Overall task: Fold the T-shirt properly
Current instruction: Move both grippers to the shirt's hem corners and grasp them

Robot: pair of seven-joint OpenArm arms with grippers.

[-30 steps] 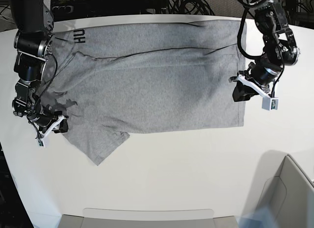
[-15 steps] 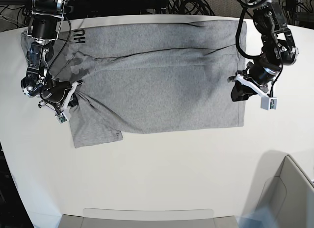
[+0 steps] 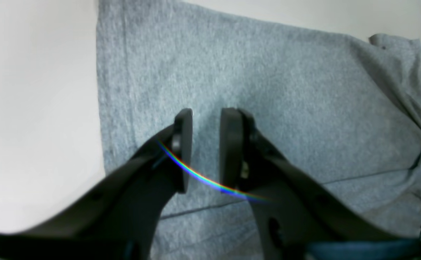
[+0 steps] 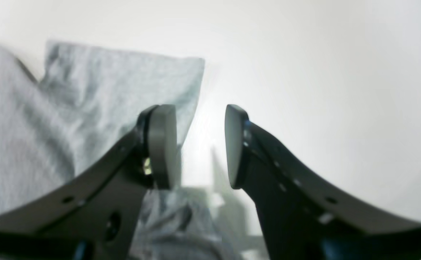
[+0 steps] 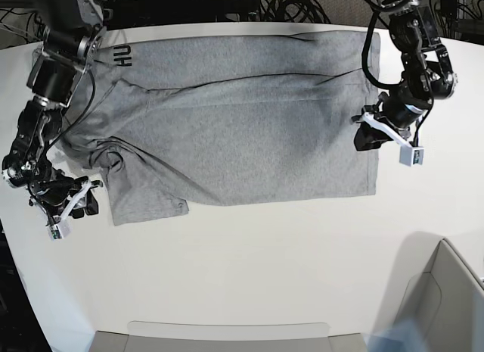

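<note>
The heather-grey T-shirt (image 5: 242, 117) lies spread flat on the white table (image 5: 265, 261), with a bit of black lettering (image 5: 122, 57) showing at its far left corner. Its near-left sleeve (image 5: 144, 200) sticks out toward the front. My right gripper (image 5: 74, 204) is held above the bare table just left of that sleeve. In the right wrist view it (image 4: 199, 112) is open with nothing between its fingers, and the sleeve (image 4: 123, 83) lies to its left. My left gripper (image 5: 368, 138) is at the shirt's right hem. In the left wrist view it (image 3: 206, 119) stands narrowly open over the cloth (image 3: 286, 79).
A grey box (image 5: 446, 299) stands at the near right corner. A pale tray edge (image 5: 227, 337) runs along the front. Black cables (image 5: 287, 4) lie behind the table's far edge.
My right gripper shifted the sleeve a little, let it go and drew back up and to the left over the table. The left arm has barely moved.
</note>
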